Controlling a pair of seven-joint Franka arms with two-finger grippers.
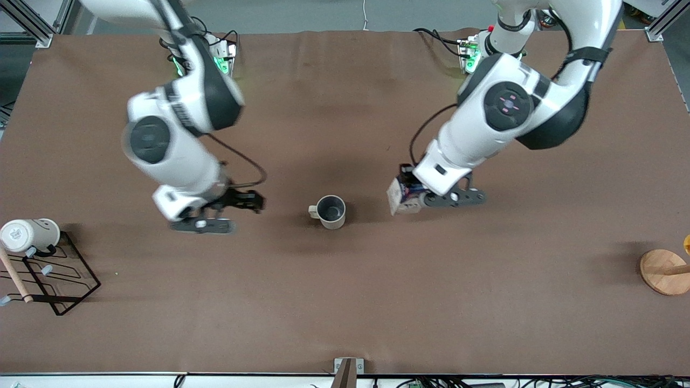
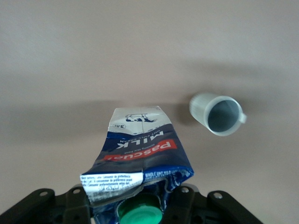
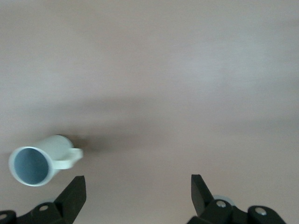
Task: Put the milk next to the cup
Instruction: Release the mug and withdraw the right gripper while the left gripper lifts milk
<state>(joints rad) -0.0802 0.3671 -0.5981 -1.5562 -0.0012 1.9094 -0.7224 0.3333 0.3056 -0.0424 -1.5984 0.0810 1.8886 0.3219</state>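
The milk point(image 1: 403, 195) is a dark-blue and white carton with a red band and a green cap. My left gripper point(image 1: 411, 189) is shut on it near its top and holds it beside the cup, toward the left arm's end of the table. In the left wrist view the milk point(image 2: 140, 149) fills the middle with its green cap low in the frame. The cup point(image 1: 330, 211) is a small beige-grey mug standing upright on the brown table; it also shows in the left wrist view point(image 2: 217, 115) and the right wrist view point(image 3: 35, 160). My right gripper point(image 1: 249, 201) is open and empty, over the table beside the cup toward the right arm's end.
A black wire rack point(image 1: 51, 275) with a white mug point(image 1: 29, 235) and a wooden stick stands at the right arm's end. A round wooden stand point(image 1: 664, 271) sits at the left arm's end. The table's front edge is near the camera.
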